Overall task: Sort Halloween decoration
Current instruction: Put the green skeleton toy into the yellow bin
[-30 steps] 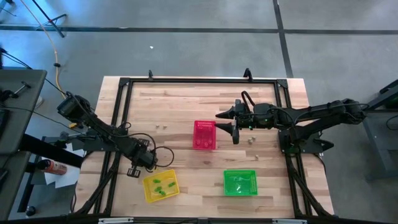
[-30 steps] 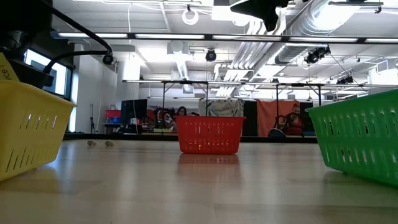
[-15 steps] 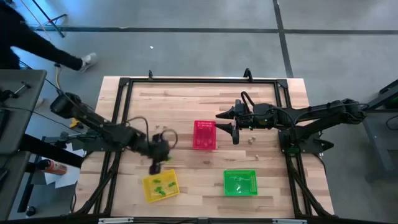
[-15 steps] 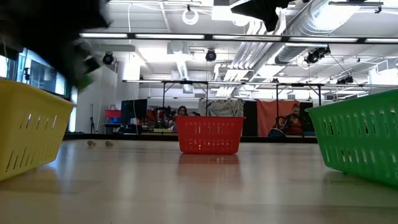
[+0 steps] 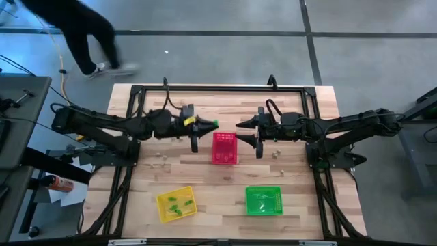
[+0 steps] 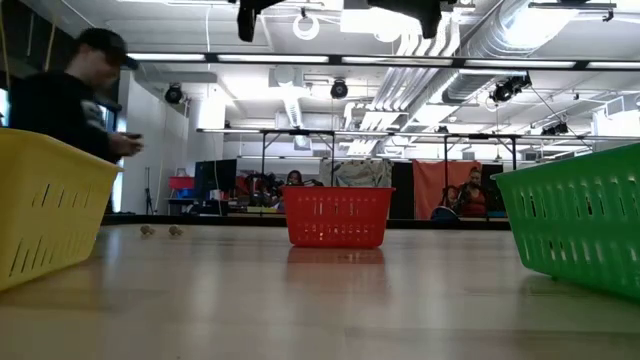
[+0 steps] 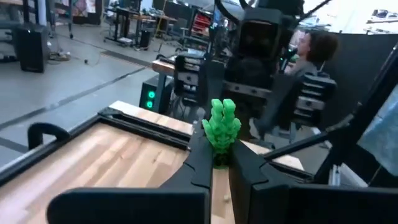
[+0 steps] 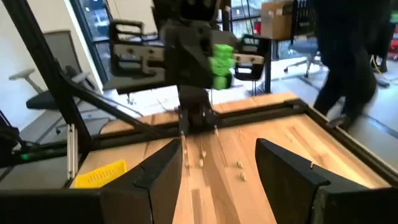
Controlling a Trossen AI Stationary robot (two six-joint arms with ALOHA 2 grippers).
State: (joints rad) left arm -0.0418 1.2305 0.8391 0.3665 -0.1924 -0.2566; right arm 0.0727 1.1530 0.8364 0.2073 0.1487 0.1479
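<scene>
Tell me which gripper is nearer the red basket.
Right, narrowly. The left gripper, shut on a green trinket, hangs at the red basket's far left corner. The right gripper, open, hangs just off its right side.

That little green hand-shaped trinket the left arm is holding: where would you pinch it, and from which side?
By its narrow base, as the left tool does now. The green hand stands upright in it, clamped low down, with its knobbly spread top free above. Closing on the base from its two opposite sides, below the wide top, looks the surest hold, since the bumpy top would probably slip.
</scene>
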